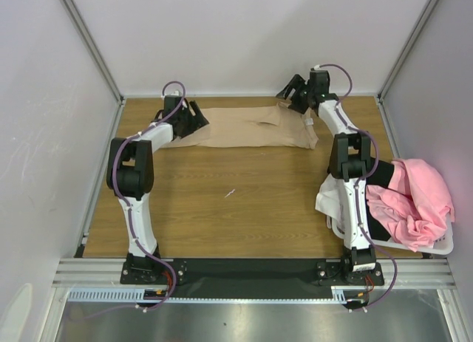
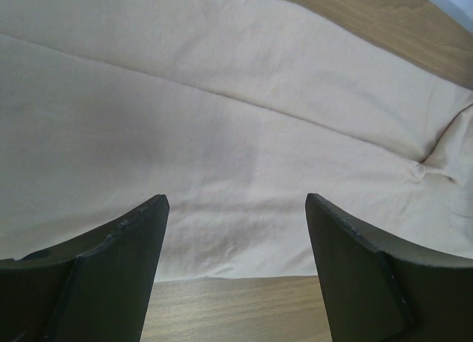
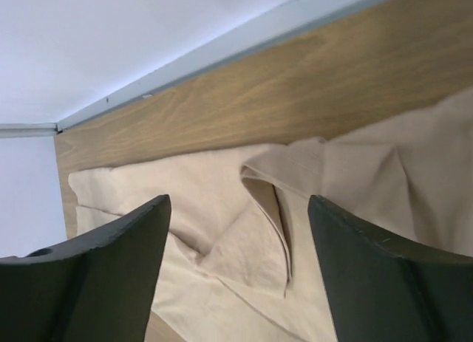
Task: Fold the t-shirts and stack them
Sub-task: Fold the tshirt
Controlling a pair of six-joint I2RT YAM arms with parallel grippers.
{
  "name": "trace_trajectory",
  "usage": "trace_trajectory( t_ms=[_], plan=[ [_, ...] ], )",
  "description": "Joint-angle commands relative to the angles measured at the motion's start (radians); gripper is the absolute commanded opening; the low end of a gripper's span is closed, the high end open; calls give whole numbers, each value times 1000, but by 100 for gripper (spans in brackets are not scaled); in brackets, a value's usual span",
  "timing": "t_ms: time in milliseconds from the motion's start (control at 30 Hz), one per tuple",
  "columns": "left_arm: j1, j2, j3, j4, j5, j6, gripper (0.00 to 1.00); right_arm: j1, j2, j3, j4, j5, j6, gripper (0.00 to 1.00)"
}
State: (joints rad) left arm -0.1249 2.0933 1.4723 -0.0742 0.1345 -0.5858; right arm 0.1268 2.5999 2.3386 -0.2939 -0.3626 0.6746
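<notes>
Grippers both gape wide, holding nothing: left gripper over the left end of the light tan cloth t-shirt, right gripper above its rumpled right end. Shirt lies in a long strip along the far edge of the wooden worktop. My worry: grabbing only that loose top flap would drag the fold apart.

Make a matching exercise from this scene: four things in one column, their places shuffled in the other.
Things:
1 beige t-shirt
2 pink t-shirt
3 white basket
4 left fingers

Places:
A heaped in the basket
B right of the right arm's base
C flat along the table's far edge
D apart, above the beige shirt's left end

Pairs: 1-C, 2-A, 3-B, 4-D
</notes>
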Motion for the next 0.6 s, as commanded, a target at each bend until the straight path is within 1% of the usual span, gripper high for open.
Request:
trace_trajectory(
  t_ms=[0,67,100,133,200,333,567],
  plan=[
    [-10,-3,63,4,-6,4,81,0,-147,-34,-79,31,-37,84],
    [-10,-6,59,4,-4,4,81,7,-185,-119,-53,22,-33,88],
    [-10,-9,57,4,-4,6,81,19,-201,-206,-27,21,-29,89],
    [-10,-16,51,2,-3,9,81,26,-230,-238,-15,25,-27,93],
    [-10,-21,36,2,-3,15,81,49,-248,-306,5,33,-20,94],
    [-10,-36,10,5,-1,23,81,85,-264,-369,61,65,6,96],
    [2,-47,-4,2,14,32,81,100,-218,-337,70,129,22,96]
  ],
)
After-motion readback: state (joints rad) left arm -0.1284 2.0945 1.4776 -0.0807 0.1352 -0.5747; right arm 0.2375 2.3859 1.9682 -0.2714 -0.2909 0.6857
